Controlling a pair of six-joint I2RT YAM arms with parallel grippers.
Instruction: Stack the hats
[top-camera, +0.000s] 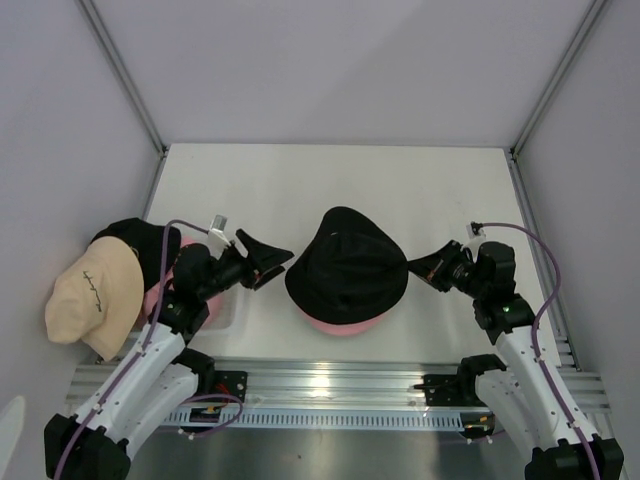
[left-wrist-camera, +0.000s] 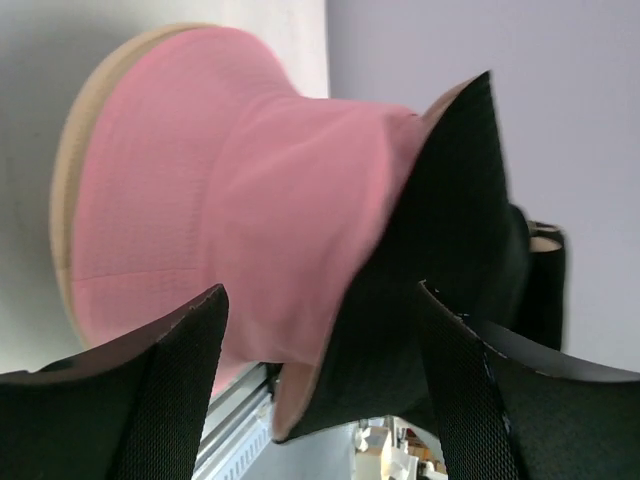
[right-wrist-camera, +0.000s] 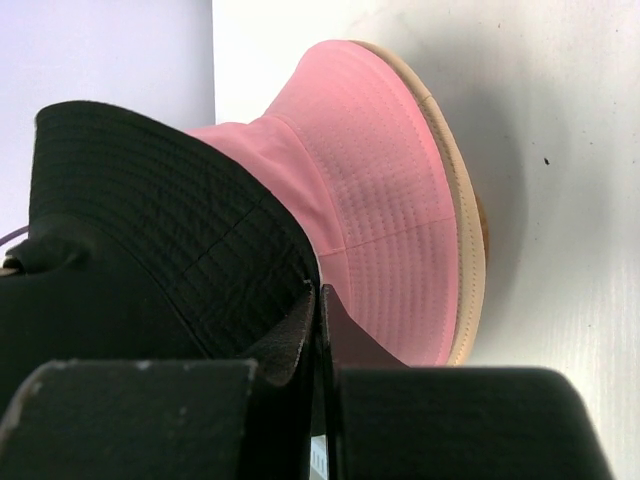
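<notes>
A black hat lies crown-up on a pink hat in the middle of the table. My left gripper stands open just left of the pile, with nothing between its fingers. In the left wrist view the pink hat and the black hat's brim lie beyond the open left gripper. My right gripper is shut, its tips at the black hat's right brim. The right wrist view shows the shut right gripper at the black brim, the pink hat behind it.
At the far left a cream-beige hat with dark script lies over another black hat and a bit of pink fabric, against the left wall. A metal rail runs along the near edge between the arm bases.
</notes>
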